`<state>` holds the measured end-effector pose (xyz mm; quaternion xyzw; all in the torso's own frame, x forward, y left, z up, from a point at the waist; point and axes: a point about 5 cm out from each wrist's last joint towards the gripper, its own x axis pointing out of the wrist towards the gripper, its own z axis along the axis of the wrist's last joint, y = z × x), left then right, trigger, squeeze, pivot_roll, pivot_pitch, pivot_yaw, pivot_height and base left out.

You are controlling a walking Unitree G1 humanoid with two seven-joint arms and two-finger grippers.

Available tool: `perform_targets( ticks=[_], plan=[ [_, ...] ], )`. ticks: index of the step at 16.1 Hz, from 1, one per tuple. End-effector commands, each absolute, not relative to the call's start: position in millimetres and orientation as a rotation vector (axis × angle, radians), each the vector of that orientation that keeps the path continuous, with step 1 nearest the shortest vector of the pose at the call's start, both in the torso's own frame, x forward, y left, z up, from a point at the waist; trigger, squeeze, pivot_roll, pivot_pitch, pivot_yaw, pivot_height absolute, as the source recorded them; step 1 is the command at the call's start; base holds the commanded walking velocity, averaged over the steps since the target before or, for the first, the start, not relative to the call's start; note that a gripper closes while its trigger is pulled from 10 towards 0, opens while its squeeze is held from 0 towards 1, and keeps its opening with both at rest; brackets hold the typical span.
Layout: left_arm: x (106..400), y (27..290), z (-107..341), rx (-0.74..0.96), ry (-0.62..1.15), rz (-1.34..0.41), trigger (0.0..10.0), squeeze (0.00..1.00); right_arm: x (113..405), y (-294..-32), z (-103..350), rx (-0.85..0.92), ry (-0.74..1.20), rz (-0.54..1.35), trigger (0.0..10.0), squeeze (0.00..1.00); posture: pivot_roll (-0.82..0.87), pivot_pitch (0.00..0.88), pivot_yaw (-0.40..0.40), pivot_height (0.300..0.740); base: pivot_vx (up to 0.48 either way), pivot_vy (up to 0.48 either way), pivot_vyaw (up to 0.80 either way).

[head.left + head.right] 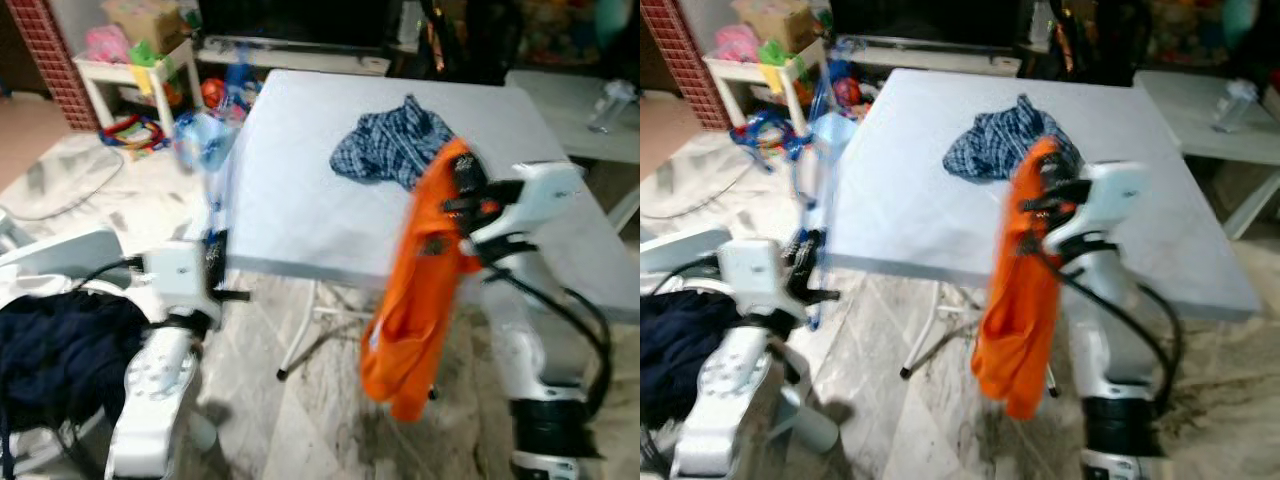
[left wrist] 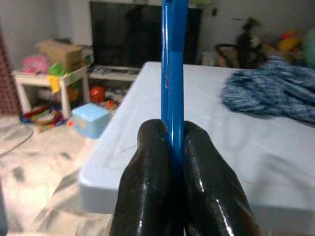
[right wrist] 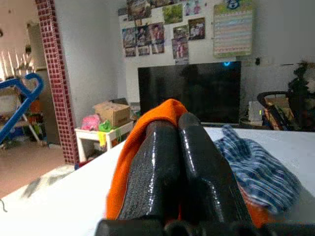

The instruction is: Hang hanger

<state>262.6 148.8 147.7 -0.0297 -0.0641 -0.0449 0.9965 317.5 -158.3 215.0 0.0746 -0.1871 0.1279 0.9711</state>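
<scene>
Currently, a blue hanger [image 2: 172, 73] is pinched upright in the left claw [image 2: 179, 147] beside the bench [image 1: 300, 200]; an orange garment [image 1: 420, 300] is clamped in the right claw [image 1: 1045, 215], dangling past the bench edge. Cloth could be snagged there, or the thin hanger twisted loose.

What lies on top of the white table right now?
A crumpled blue plaid shirt lies on the white table. The orange garment, held by the right tool, hangs over the table's near edge. Anything beneath the shirt is covered.
</scene>
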Motion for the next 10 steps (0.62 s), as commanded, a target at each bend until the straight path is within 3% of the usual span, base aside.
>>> perform_targets(
  ticks=[1, 10],
  plan=[
    [261.9, 137.7, 148.1, -0.081, -0.124, -0.138, 10.0, 0.0, 317.2, -167.3, 223.5, 0.136, -0.413, 0.229, 0.0, 0.0, 0.04, 0.075, -0.03, 0.74, 0.0, 0.0, 0.0],
    [264.4, 131.2, 147.4, -0.115, -0.102, -0.167, 10.0, 0.0, 323.2, -177.9, 219.5, 0.128, -0.362, 0.158, 0.0, 0.0, 0.04, 0.079, -0.024, 0.74, 0.0, 0.0, -0.05]
  ],
)
